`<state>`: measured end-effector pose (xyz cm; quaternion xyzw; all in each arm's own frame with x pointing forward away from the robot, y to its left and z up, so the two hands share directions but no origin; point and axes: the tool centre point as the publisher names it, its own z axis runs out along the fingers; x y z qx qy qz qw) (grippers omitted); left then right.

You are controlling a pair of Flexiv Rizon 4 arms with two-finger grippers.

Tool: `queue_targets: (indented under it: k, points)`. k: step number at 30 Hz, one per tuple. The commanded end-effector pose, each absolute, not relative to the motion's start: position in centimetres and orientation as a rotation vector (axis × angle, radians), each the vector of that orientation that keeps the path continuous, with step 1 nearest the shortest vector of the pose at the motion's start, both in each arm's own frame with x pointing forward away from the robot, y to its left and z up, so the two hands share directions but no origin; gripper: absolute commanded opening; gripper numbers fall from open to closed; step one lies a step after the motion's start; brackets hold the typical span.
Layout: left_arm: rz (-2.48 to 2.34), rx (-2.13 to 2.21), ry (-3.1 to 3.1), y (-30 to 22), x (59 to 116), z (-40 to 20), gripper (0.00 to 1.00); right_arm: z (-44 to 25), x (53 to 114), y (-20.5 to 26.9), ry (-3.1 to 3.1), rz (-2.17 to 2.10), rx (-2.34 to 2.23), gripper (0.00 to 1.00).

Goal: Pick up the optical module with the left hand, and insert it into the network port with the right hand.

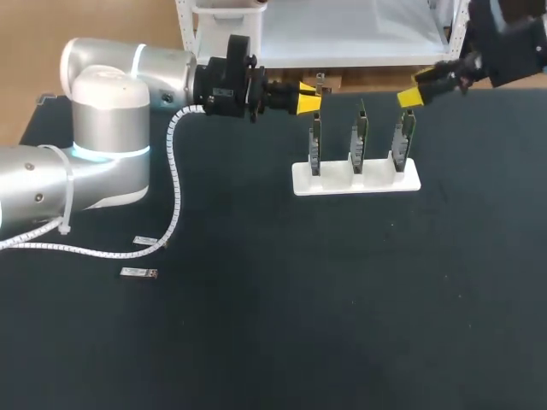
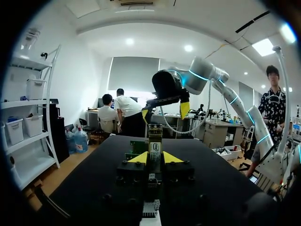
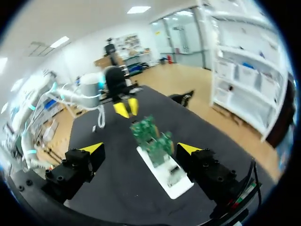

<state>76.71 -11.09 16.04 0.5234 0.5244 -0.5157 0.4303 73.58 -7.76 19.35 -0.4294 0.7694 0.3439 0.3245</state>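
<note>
Two spare modules lie near the left edge of the black table. Farther in, a white rack stands three circuit boards upright, likely so their ports stay reachable. At the far edge, our left gripper pinches the optical module, offering it toward our right gripper, whose fingers are spread wide, seemingly awaiting the handover.
</note>
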Motion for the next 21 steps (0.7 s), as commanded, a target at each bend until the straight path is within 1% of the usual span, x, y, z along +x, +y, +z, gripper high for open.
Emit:
queue_targets:
  k: [1,9,21]
  points:
    - [-1.286,1.305,1.308,-11.1,76.7,16.0,0.00,19.4,73.6,-6.5,1.822,0.878,-1.432,1.00]
    - [-1.286,1.305,1.308,-11.1,76.7,16.0,0.00,19.5,74.4,-4.9,1.712,0.854,-1.583,1.00]
    - [-1.286,1.305,1.308,-11.1,76.7,16.0,0.00,18.9,77.2,-2.1,1.715,0.920,-1.569,1.00]
